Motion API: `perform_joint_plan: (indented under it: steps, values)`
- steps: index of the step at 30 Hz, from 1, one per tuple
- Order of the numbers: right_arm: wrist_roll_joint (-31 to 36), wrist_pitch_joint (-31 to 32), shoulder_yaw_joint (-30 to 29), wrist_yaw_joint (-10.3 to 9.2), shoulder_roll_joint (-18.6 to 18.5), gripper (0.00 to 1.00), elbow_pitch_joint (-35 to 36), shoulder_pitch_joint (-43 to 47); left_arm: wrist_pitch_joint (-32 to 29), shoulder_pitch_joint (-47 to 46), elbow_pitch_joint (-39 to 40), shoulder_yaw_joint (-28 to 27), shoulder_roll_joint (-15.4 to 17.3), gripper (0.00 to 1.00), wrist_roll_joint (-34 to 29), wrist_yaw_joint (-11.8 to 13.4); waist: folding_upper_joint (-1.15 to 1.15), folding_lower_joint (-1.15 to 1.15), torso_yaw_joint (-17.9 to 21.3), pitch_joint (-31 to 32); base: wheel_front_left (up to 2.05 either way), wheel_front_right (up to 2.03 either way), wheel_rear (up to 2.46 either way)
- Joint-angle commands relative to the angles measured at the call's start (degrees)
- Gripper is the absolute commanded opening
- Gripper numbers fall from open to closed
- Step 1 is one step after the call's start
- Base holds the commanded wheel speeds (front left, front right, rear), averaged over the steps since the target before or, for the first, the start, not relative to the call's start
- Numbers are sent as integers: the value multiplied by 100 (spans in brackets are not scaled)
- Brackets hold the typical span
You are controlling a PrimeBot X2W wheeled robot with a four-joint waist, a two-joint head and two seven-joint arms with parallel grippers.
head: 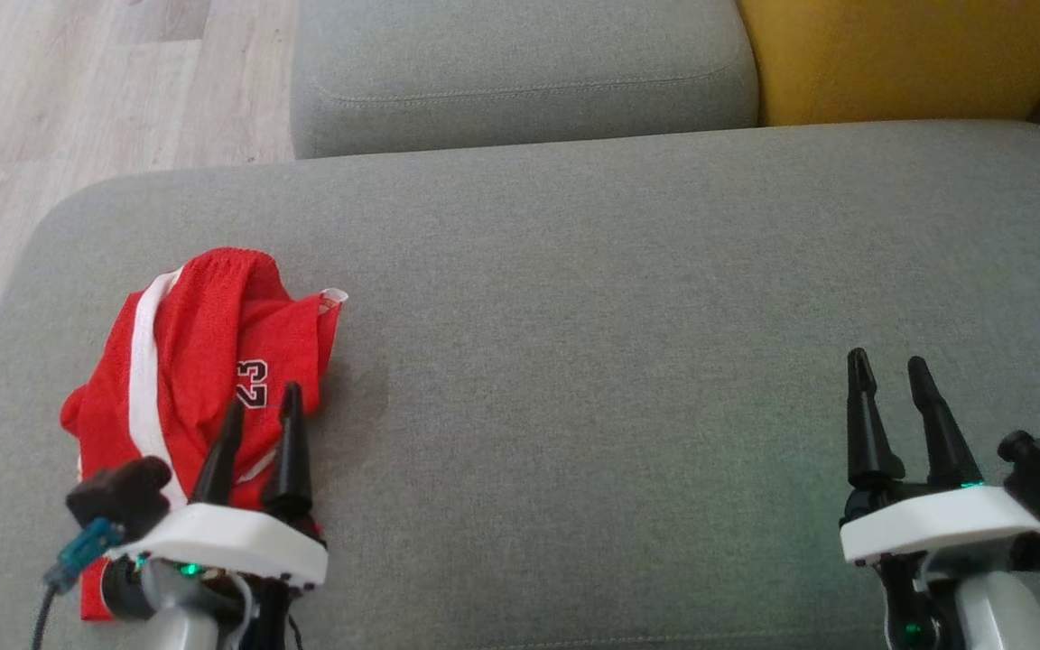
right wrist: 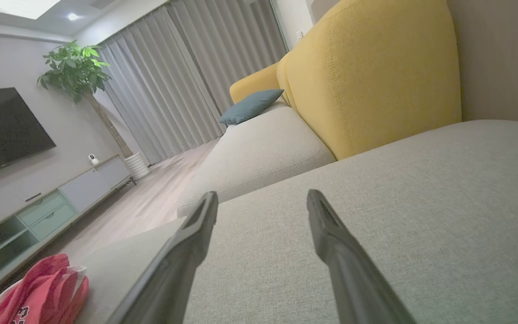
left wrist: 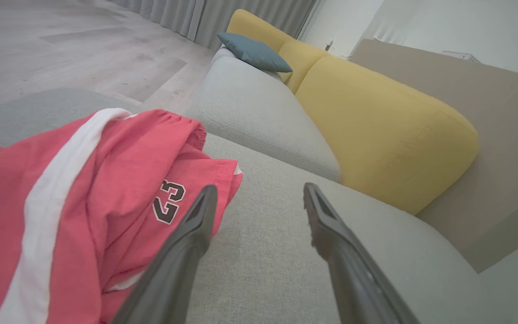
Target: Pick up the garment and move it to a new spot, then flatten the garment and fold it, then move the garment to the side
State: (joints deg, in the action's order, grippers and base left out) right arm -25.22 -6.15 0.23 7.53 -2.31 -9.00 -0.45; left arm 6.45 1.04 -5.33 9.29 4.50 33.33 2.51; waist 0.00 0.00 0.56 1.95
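The garment (head: 186,361) is a red sports piece with a white stripe and the number 23, lying crumpled at the left of the grey sofa cushion (head: 619,343). My left gripper (head: 263,402) hovers over its near right part, open, with nothing between the fingers. In the left wrist view the garment (left wrist: 83,202) lies left of the left finger (left wrist: 187,243), and the gripper (left wrist: 261,191) points at bare cushion. My right gripper (head: 888,363) stands open over the cushion's right side, far from the cloth. The right wrist view has the garment (right wrist: 38,292) at its lower left, with that gripper (right wrist: 263,198) open.
A second grey seat cushion (head: 520,72) lies beyond, with a yellow backrest (head: 899,54) at the far right. Wooden floor (head: 78,99) runs past the cushion's left edge. A teal pillow (left wrist: 254,51) rests farther along the sofa. A TV cabinet (right wrist: 61,198) stands across the room.
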Motion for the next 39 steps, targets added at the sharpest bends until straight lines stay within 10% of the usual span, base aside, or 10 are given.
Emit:
perform_joint_plan:
  steps: [1, 39]
  values:
    - [324, -116, 129, -3, -41, 100, 202, -141, 92, -186, 196, 12, 151, 100, -283, 111, 0, 0, -3, 5, 0, 0, 0]
    - [3498, -757, 519, -4, -54, 100, 445, -42, 728, -396, 437, 1462, 876, 100, -2568, 1420, 0, 0, -1, 24, 0, 0, 0]
